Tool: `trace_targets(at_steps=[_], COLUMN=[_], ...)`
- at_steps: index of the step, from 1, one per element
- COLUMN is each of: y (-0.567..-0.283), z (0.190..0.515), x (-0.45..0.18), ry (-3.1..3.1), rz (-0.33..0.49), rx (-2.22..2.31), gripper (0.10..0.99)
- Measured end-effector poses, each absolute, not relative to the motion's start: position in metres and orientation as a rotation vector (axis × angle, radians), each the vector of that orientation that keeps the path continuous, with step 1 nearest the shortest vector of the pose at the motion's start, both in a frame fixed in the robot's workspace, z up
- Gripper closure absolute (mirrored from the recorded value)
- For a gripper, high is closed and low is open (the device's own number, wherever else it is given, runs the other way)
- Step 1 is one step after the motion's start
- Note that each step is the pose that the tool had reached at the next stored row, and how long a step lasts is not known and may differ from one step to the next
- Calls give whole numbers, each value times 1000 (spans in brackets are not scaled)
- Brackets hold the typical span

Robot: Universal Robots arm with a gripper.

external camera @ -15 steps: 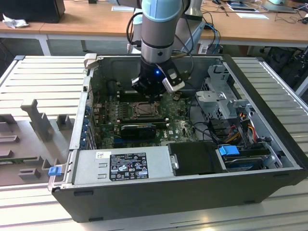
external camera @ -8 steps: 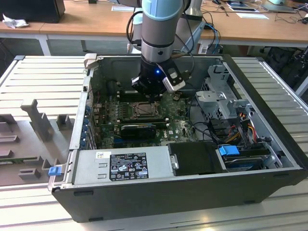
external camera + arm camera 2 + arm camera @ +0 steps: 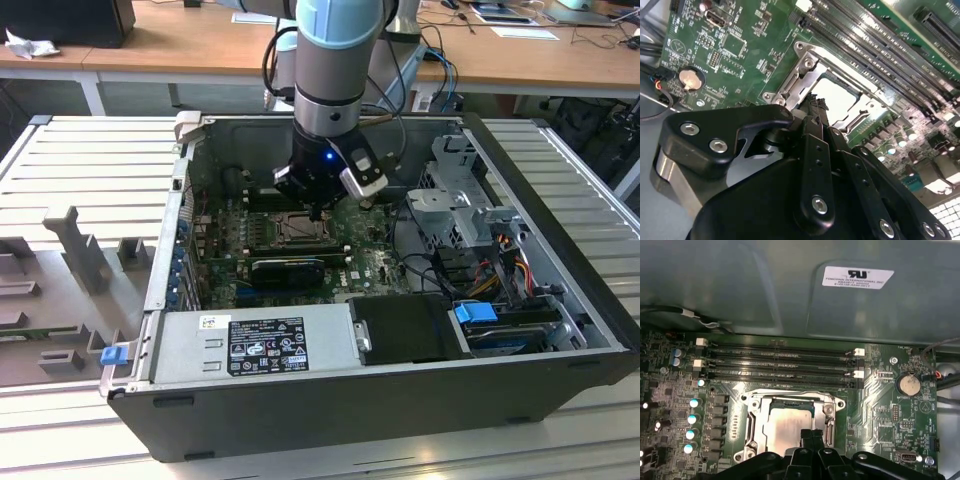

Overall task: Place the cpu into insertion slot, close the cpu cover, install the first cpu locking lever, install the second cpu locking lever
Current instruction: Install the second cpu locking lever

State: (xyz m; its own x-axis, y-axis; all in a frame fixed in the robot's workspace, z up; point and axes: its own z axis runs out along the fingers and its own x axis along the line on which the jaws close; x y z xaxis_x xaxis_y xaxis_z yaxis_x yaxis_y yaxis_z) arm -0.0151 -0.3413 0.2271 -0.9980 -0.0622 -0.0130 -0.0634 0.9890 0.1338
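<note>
The cpu (image 3: 786, 427) lies flat in the insertion slot (image 3: 298, 230) on the green motherboard, its pale metal face (image 3: 837, 94) showing in both wrist views. The silvery cpu cover (image 3: 754, 424) lies down around the chip, framing it, with its edge (image 3: 796, 81) by the fingertips. My gripper (image 3: 812, 436) is shut with nothing between its black fingers (image 3: 816, 150). The tips hover at the near edge of the chip and cover; I cannot tell whether they touch. In the exterior view the gripper (image 3: 316, 208) hangs right over the socket.
The open computer case (image 3: 400, 400) walls in the board. Long black memory slots (image 3: 785, 365) run beside the socket. A black finned card (image 3: 290, 270), the power supply (image 3: 255, 345), drive cage (image 3: 460, 205) and loose cables (image 3: 500, 265) stand around. A coin battery (image 3: 908, 385) sits nearby.
</note>
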Motion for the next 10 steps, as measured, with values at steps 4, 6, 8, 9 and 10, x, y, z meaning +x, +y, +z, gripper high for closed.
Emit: trace_targets(at_steps=[4,6,8,9,10], y=[-342,-344,-348,-350,-351], z=[233,235,235,235,235], x=[-15,-15,-15,-15,-15], ry=[3124,3124,3124,3124,3124], rz=[211,211,211,211,211], rx=[-99,-99,-99,-99,-99], gripper=[980,980,980,980,980])
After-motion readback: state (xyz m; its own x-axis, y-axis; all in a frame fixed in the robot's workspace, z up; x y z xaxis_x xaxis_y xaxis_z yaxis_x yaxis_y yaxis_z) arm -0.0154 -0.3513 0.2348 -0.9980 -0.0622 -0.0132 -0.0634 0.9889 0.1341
